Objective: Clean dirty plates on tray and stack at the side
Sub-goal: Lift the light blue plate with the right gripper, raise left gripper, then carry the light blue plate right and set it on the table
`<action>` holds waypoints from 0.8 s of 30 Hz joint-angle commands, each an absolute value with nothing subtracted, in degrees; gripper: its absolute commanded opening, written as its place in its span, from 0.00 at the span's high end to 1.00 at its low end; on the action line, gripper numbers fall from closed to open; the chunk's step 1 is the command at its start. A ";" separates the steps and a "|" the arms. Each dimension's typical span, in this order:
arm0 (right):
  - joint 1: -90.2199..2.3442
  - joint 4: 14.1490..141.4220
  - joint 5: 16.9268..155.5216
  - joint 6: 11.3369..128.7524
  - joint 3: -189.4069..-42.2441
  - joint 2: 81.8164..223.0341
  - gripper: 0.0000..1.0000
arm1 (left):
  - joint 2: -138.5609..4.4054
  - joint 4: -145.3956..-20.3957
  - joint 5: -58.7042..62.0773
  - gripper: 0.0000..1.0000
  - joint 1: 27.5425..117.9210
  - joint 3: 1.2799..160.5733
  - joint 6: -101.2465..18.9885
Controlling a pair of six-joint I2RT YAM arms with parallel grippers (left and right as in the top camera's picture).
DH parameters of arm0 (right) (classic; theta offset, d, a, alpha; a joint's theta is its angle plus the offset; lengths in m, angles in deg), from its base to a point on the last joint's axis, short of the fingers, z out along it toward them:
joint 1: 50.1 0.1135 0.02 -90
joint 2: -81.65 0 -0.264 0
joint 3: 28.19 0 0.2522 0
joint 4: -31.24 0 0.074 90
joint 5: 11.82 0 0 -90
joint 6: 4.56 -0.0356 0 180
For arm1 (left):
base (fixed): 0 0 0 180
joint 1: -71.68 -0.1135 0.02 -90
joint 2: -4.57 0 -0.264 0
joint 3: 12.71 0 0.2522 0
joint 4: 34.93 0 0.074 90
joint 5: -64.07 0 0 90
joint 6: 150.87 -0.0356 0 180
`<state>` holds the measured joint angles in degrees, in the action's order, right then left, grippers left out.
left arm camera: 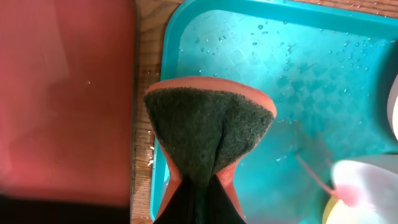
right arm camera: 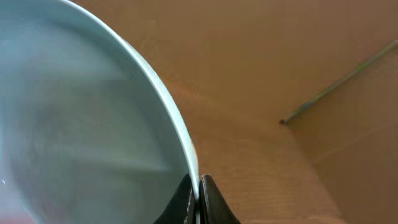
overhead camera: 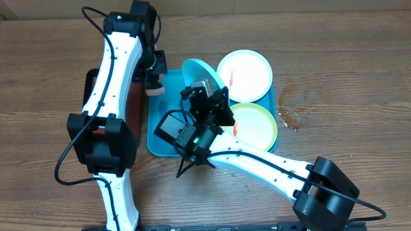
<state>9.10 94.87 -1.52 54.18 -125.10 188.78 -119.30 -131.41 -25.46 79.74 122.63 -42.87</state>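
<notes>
Tray (overhead camera: 160, 146) sat mid-table. In it: upper plate (overhead camera: 244, 76) at 1 o'clock, lower plate (overhead camera: 257, 125) at 4. Tilted plate (overhead camera: 198, 69) over its 12 edge. Smaller tray (left arm camera: 62, 93) just beside at 9.

The tabletop (overhead camera: 340, 83) right of the tray (overhead camera: 168, 102) lay open. On the tray, the white plate (overhead camera: 244, 76) and yellow-green plate (overhead camera: 257, 125) filled the right side; the tilted light blue plate (overhead camera: 199, 69) and right arm (overhead camera: 257, 163) blocked the middle.
</notes>
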 commanded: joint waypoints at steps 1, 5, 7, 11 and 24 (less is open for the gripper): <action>9.86 94.12 -9.41 53.43 -127.16 187.41 0.96 | -119.20 -131.36 -24.83 0.96 79.96 123.02 -43.76; 9.95 93.51 -9.85 53.43 -127.16 187.41 0.96 | -119.17 -131.39 -24.83 0.96 79.91 123.02 -43.76; 9.95 93.21 -9.85 53.43 -127.16 187.41 0.96 | -119.17 -131.41 -24.83 0.96 79.91 123.02 -43.78; 9.95 93.10 -9.83 53.41 -127.16 187.41 0.96 | -119.17 -131.41 -24.85 0.96 79.91 123.02 -43.76; 9.16 94.54 4.10 52.17 -127.16 187.41 0.96 | -119.20 -131.45 -24.87 0.96 79.91 123.02 -43.81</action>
<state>9.58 94.30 -2.20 53.39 -125.19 188.78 -119.30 -131.43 -25.46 79.74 122.63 -42.87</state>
